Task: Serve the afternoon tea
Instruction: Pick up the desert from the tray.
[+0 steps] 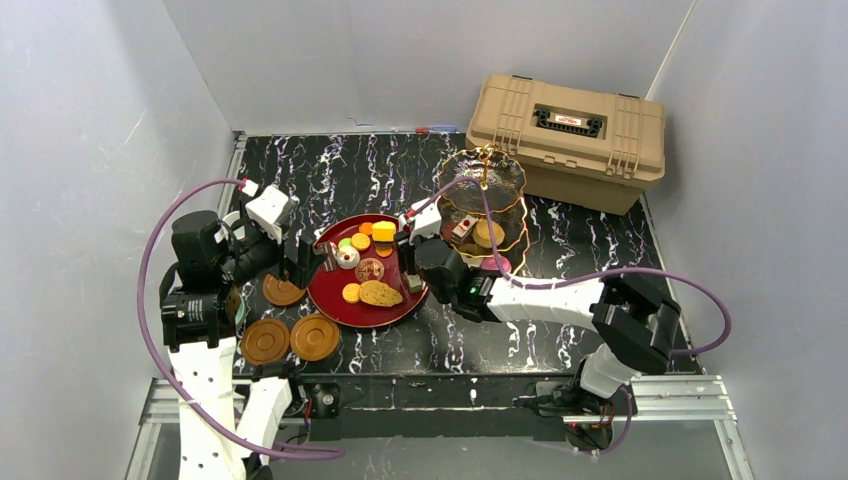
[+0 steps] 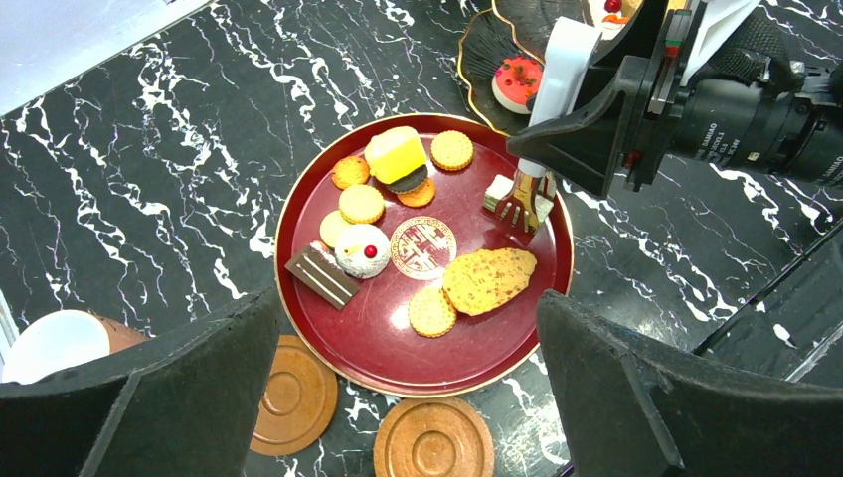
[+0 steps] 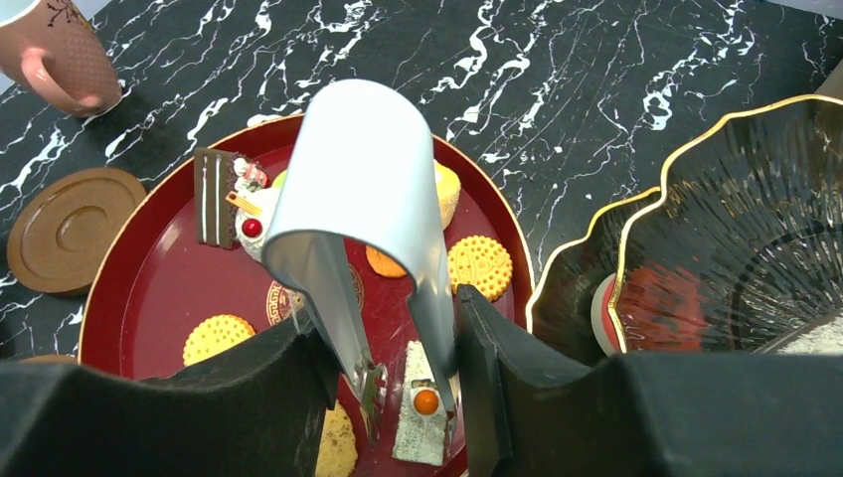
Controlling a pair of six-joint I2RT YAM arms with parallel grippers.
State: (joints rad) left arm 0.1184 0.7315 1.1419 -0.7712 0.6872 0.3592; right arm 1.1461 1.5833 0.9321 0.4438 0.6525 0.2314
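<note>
Silver tongs are gripped in the right end effector, their tips at a white cake slice on the red tray. The left end effector hangs wide open above the tray's edge and the saucers. The tiered stand rests on the desk beside the tray.

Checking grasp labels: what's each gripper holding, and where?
Right gripper squeezes the bent silver metal tongs across both arms, toward the tips. Left gripper: open, empty.
</note>
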